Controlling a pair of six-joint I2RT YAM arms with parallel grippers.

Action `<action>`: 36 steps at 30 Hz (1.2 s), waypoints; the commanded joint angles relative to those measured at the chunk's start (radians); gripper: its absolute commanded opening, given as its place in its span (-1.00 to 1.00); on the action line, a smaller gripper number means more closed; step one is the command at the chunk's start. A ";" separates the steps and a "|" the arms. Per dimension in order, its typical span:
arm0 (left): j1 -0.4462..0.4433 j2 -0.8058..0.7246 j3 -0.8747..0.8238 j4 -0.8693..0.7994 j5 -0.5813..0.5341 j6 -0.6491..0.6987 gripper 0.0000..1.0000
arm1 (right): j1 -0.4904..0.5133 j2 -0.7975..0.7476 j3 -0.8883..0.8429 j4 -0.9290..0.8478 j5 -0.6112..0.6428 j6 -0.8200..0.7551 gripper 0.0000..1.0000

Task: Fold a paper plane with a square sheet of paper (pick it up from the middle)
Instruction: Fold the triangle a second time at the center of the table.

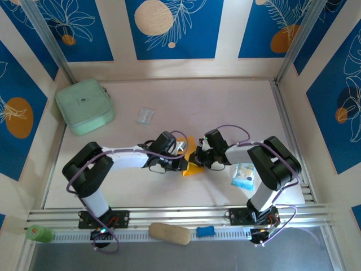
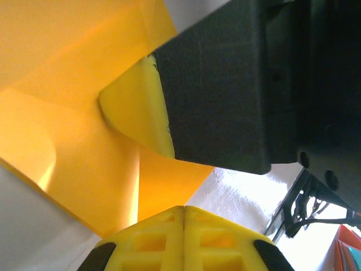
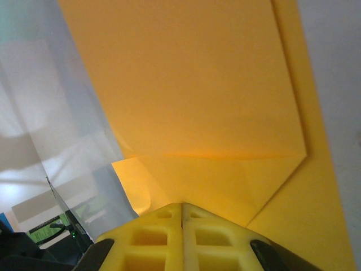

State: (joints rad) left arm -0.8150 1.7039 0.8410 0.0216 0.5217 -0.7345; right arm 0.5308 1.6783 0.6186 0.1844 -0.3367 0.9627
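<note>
Paper [image 3: 197, 84], creased, at the tips of both closed jaws

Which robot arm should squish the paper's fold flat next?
Probably the right: the shut right gripper sits over the square sheet of paper, right by its creases. The left gripper, also shut, is near the sheet's edge.

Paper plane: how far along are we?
Partway, I'd judge. Done: the square sheet of paper already carries creases, and the right wrist view shows a folded flap with slanted edges. In hand: the left gripper and right gripper are both shut with their tips at the sheet; I can't tell whether they are pinching or pressing. Left: it is no slim dart yet, so the wing folds likely remain.
</note>
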 commanded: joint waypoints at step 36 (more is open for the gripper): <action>-0.020 0.061 -0.076 -0.092 -0.009 0.077 -1.00 | -0.020 -0.001 -0.023 -0.099 0.041 -0.008 -0.93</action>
State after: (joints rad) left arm -0.8272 1.7752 0.8162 0.0391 0.5041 -0.6716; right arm 0.5232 1.6772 0.6189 0.1730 -0.3447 0.9619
